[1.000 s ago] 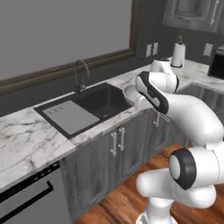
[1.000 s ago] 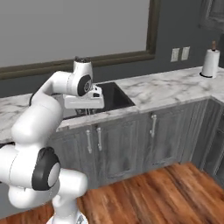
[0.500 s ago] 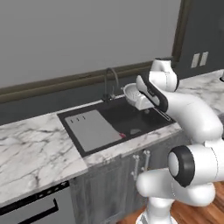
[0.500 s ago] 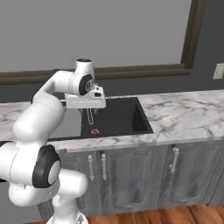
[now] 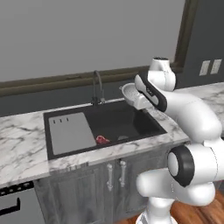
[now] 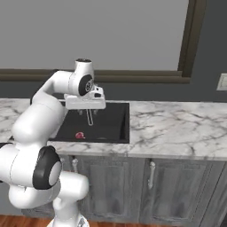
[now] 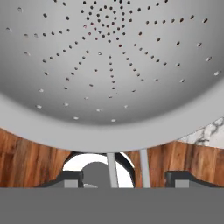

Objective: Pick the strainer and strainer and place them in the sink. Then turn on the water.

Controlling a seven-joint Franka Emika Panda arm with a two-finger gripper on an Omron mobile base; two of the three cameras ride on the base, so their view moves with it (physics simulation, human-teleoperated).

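End effector (image 6: 90, 116) is clamped on the thin wire handle of the strainer (image 5: 131, 93), which is held high near the front edge of the sink (image 5: 131, 124), well short of the faucet (image 5: 97, 87). In the left base view the bowl is held upright, mouth facing up, and in the right base view the handle sticks out level, toward the robot. In the hand view the perforated bowl is cut off at the edges; in the base views a small red thing (image 5: 102, 140) on the sink floor is too small to make out.

A rendered home kitchen: a white marble-veined counter (image 5: 22, 153) runs along a dark wall under a wide framed window (image 6: 133, 40). A black sink (image 5: 109, 124) is recessed in it, a dark arched faucet (image 5: 97, 85) at its back edge. Grey cabinet doors (image 6: 168, 186) with bar handles stand below, over wood flooring (image 5: 197, 214).
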